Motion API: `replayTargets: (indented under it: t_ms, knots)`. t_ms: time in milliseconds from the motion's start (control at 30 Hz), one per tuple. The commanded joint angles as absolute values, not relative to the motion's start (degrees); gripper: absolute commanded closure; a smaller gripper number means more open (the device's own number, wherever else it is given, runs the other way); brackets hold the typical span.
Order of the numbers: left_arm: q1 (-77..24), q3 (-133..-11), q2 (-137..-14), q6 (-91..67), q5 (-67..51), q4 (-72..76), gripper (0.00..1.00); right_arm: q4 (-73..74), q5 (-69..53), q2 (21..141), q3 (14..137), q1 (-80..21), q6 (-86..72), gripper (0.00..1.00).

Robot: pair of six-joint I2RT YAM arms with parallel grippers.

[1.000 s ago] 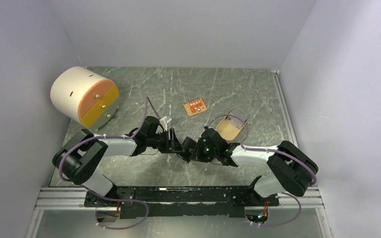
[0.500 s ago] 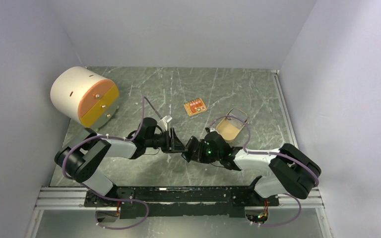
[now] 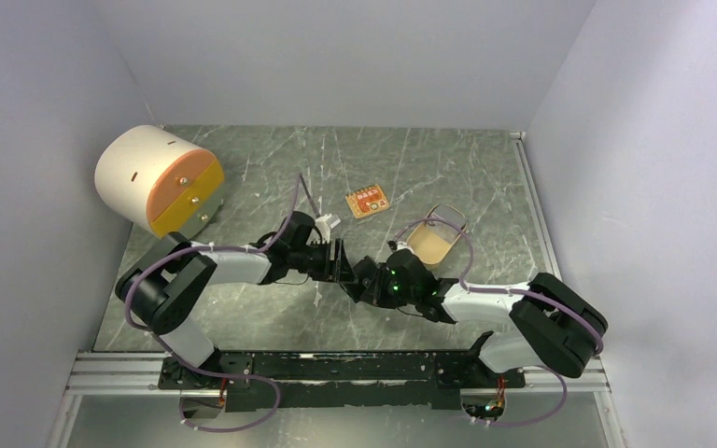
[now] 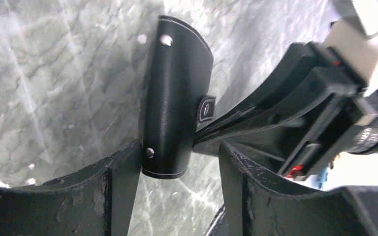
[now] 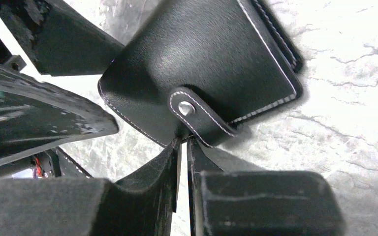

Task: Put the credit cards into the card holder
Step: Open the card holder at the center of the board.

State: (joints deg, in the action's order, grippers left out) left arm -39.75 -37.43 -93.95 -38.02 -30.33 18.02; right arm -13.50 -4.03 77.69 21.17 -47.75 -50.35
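The card holder is a black folded wallet, closed, its snap tab fastened, held just above the marbled table. My right gripper is shut on its edge beside the tab. My left gripper is open around the wallet's lower end. One left finger touches the wallet, and the other finger stands apart from it. In the top view both grippers, left and right, meet at the table's middle. No credit cards show in any view.
A white drum with an orange face stands at the back left. A small orange card lies behind the grippers. A tan tray sits just behind the right wrist. White walls close in three sides.
My left gripper has shifted right toward the wallet, turned, and opened wider. My right gripper has stayed in place with the wallet still pinched.
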Motion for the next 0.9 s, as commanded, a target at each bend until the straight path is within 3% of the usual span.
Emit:
replayTargets:
  t_ms: [0,267,400,633,867]
  knots:
    - [-40.83,-39.45,-95.10,-30.83,-28.25,11.16,0.36,-5.12,1.55,78.44,18.71,-47.84,-48.72,0.85]
    - [-40.90,-40.71,-97.82,-29.95,-31.92,12.03,0.37,-3.75,3.38,76.87,18.53,-47.79,-49.05,0.86]
    - [-40.94,-40.51,-98.90,-30.84,-35.41,14.76,0.44,-3.61,2.89,77.19,18.72,-47.78,-48.89,0.86]
    - [-40.95,-41.07,-98.17,-31.58,-32.96,11.26,0.88,-1.93,3.38,75.41,18.70,-47.73,-48.82,0.86]
    - [-41.56,-33.73,-89.02,-41.59,-28.86,16.45,0.91,2.40,3.21,65.00,21.13,-47.82,-51.61,0.74]
